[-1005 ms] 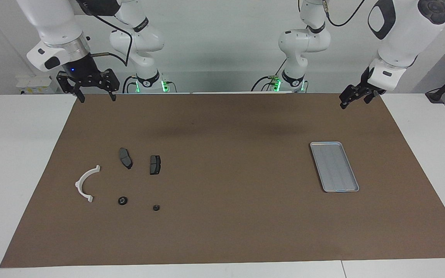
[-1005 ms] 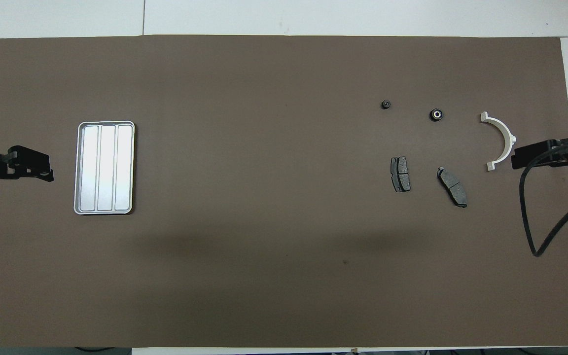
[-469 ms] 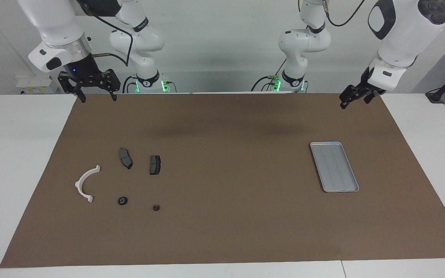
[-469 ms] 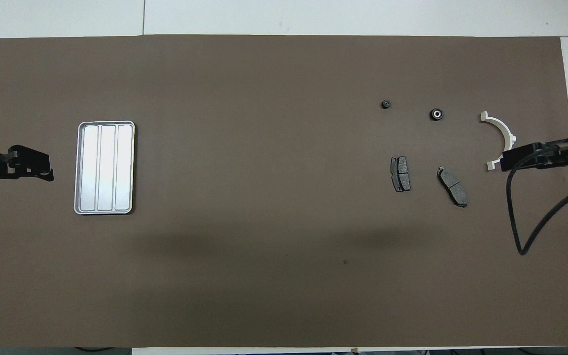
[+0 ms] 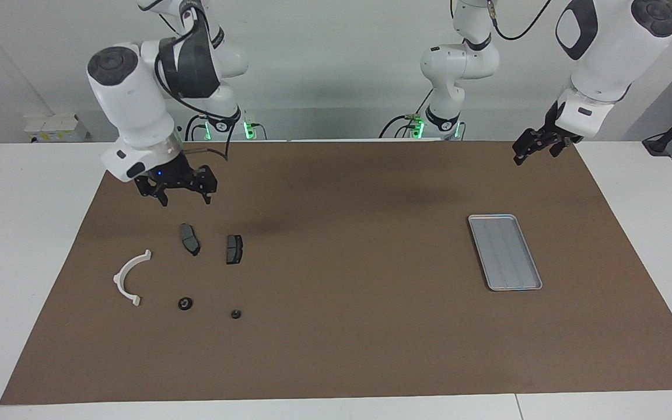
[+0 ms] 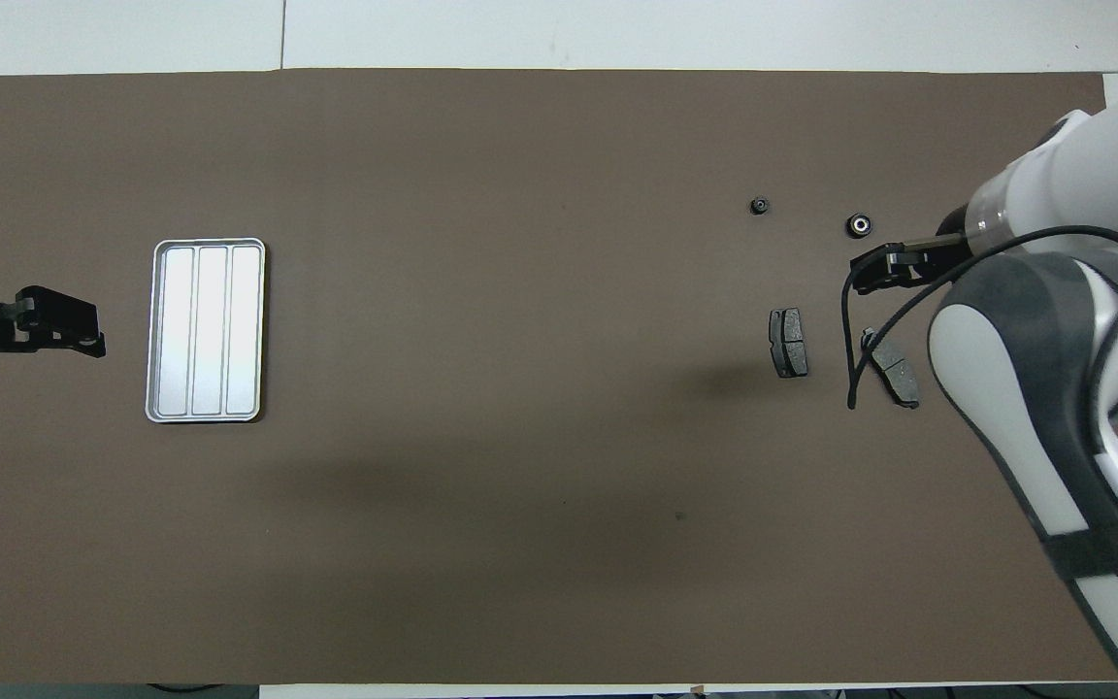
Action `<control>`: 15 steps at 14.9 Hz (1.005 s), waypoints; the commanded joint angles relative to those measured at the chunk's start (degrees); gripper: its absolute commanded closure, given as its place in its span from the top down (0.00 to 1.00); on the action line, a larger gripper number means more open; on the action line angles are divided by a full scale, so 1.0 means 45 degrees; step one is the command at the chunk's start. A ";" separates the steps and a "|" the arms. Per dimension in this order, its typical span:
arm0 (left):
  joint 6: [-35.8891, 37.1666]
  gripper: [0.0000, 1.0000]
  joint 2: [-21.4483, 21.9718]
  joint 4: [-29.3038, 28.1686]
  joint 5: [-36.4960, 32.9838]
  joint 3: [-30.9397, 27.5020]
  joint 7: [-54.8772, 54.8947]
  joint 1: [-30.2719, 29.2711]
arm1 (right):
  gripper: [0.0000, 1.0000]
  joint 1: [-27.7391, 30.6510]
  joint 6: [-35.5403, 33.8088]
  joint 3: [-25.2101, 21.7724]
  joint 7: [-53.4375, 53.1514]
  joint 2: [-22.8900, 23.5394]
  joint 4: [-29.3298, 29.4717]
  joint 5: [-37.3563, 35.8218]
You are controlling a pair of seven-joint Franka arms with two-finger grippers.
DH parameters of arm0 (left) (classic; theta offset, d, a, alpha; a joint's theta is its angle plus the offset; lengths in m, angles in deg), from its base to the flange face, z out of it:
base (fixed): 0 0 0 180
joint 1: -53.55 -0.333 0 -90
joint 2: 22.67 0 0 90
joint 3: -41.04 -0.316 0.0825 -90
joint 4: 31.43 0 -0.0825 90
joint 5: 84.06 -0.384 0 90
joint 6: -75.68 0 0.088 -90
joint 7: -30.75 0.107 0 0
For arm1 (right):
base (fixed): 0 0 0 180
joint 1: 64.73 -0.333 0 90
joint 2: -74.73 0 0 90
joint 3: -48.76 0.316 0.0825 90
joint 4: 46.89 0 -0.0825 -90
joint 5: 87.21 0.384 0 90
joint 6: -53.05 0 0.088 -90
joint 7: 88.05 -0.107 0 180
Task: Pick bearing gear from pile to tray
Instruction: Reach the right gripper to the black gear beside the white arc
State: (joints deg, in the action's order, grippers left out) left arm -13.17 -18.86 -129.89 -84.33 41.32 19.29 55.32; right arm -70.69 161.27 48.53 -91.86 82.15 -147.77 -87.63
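The pile lies toward the right arm's end of the mat: a white half-ring bracket [image 5: 129,277], two dark brake-pad plates [image 5: 189,238] [image 5: 234,248] and two small black round pieces [image 5: 185,303] [image 5: 235,314]; which one is the bearing gear I cannot tell. My right gripper [image 5: 184,197] hangs open and empty well above the mat and the plates. In the overhead view it [image 6: 871,275] shows between the larger round piece [image 6: 859,225] and a plate [image 6: 894,367], and the arm hides the bracket. The empty silver tray [image 5: 505,251] [image 6: 206,330] lies toward the left arm's end. My left gripper [image 5: 531,153] waits there, open.
A brown mat [image 5: 347,326] covers most of the white table. A black cable [image 6: 850,340] loops down from the right wrist beside the plates. The arms' bases [image 5: 222,125] stand at the mat's edge nearest the robots.
My right arm has swung in from the mat's corner and come down over the pile, now hanging well above the brake-pad plates. The left arm and all parts have stayed put.
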 commanded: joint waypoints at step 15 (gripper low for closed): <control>0.0212 1.00 0.0228 -0.0093 0.0138 -0.0004 0.0163 -0.0041 | 1.00 -0.0883 0.1947 -0.0027 -0.2434 0.7686 0.5407 -0.0530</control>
State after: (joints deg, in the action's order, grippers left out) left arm -13.17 -18.86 -129.89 -84.33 41.32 19.29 55.32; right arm -74.76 169.17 48.16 -101.37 114.64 -125.74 -88.18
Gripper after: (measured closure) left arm 0.000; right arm 0.000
